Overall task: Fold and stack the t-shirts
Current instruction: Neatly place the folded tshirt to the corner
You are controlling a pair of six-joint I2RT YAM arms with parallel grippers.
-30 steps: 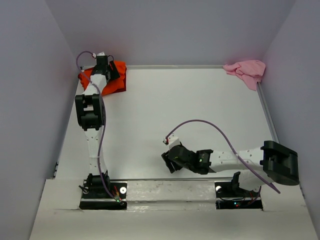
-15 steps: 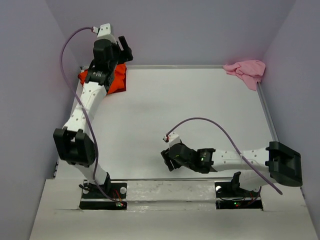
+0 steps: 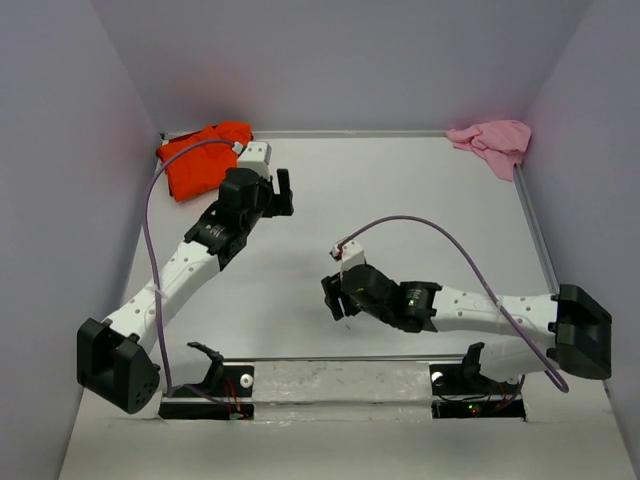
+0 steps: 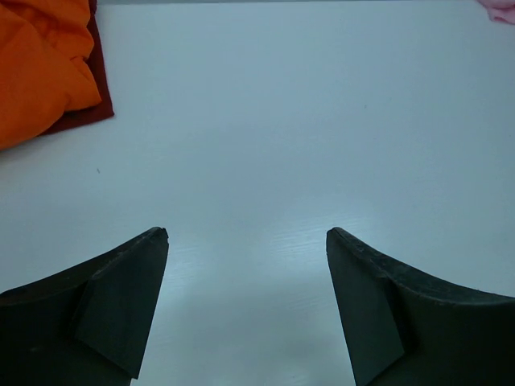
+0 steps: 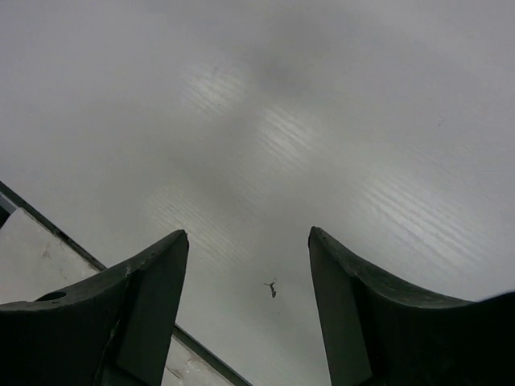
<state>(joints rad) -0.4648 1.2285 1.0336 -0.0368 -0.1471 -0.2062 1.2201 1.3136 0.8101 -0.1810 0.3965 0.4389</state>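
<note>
Pink t-shirt (image 3: 493, 141): bunched in far right corner; probably best spread flat before folding.
Left pincer (image 4: 247, 235): spread, empty.
Right pincer (image 5: 248, 235): spread, empty.

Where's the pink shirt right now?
In the top view the pink shirt lies crumpled in the far right corner of the table, opposite the orange shirt at far left.

reads bright and even, lit from overhead. casts only soft, faint shadows under the arms (image 3: 190, 270) on the table (image 3: 420, 200). shows pale glare streaks in the greyer right wrist view. renders the dark fingers (image 4: 121, 305) crisp against the white.
</note>
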